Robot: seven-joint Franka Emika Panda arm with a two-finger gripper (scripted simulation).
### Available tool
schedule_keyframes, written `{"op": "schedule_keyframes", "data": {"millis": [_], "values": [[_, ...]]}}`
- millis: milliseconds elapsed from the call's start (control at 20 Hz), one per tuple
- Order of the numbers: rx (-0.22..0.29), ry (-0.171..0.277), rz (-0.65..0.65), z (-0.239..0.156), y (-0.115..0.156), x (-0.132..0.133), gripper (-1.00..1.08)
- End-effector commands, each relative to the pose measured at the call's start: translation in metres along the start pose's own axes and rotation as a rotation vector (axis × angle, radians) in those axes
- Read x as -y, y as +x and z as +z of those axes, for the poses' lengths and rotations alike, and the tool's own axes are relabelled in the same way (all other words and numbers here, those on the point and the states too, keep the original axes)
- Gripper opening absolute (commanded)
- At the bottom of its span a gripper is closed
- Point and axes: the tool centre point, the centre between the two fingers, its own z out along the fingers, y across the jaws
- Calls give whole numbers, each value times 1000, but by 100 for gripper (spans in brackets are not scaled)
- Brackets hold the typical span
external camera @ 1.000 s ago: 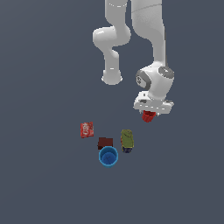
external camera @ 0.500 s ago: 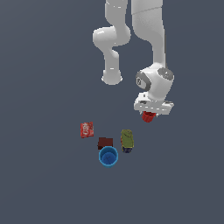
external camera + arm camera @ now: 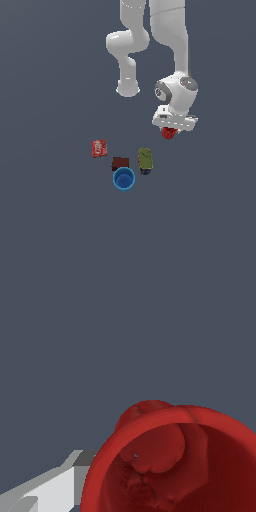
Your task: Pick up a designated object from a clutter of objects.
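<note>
I had the red cup [image 3: 170,132] pinched in the fingers [image 3: 171,129], hanging just under the wrist and apart from the rest of the clutter, over toward the exterior view's right. The wrist view showed its open mouth [image 3: 175,461] close up, with one pale finger [image 3: 45,488] pressed against the ribbed wall; the other finger was hidden behind the cup. The flat red packet [image 3: 99,148], the dark brown box [image 3: 119,162], the blue cup [image 3: 123,178] and the olive-green bottle [image 3: 145,159] sat together on the table [image 3: 50,210]. I judged the pick essentially made, so what mattered was holding it: keep the squeeze steady, since a tapered wall could slide out of a loosening grip, raise it straight and slowly, avoid tilting the wrist, and stay clear of the bottle, the nearest neighbour.
</note>
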Motion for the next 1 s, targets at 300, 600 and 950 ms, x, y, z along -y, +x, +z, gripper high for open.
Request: {"op": "schedule_keyframes", "data": {"millis": [300, 600, 950], "values": [[-2, 1, 1, -23, 7, -24, -100], [0, 2, 1, -54, 15, -58, -100], [1, 4, 1, -105, 29, -112, -100]]}}
